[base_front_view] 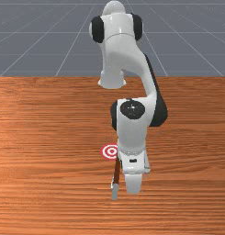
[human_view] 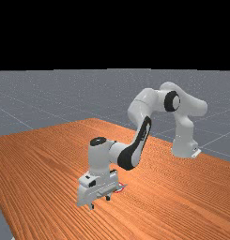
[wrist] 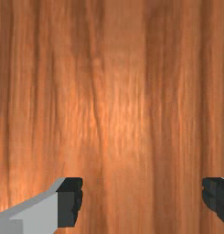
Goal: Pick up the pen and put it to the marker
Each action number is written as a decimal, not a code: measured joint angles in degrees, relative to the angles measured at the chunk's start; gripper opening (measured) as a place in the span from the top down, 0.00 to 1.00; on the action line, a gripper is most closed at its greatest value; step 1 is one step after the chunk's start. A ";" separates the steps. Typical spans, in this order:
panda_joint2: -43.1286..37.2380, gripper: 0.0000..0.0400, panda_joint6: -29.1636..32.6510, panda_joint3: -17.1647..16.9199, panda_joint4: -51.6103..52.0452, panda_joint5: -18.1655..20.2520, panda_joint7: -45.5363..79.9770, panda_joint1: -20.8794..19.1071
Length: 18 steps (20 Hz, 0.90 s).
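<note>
The tool [wrist: 142, 201] hangs with its 2 fingers wide apart, holding nothing, beside the pen [base_front_view: 116, 179], whose 1 end points toward the nearby red-and-white marker [base_front_view: 111, 151]. Neither of 2 stages appears complete: the pickup and the delivery remain.

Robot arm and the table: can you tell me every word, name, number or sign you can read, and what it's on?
There are no words, names or numbers that I can read.
Round black cap on the arm: little pale marks, too small to read.
Ring target on the table: a red and white sign, no letters that I can see.
</note>
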 joint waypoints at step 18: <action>-22.93 0.00 4.19 -1.43 -23.17 2.31 -9.99 -17.23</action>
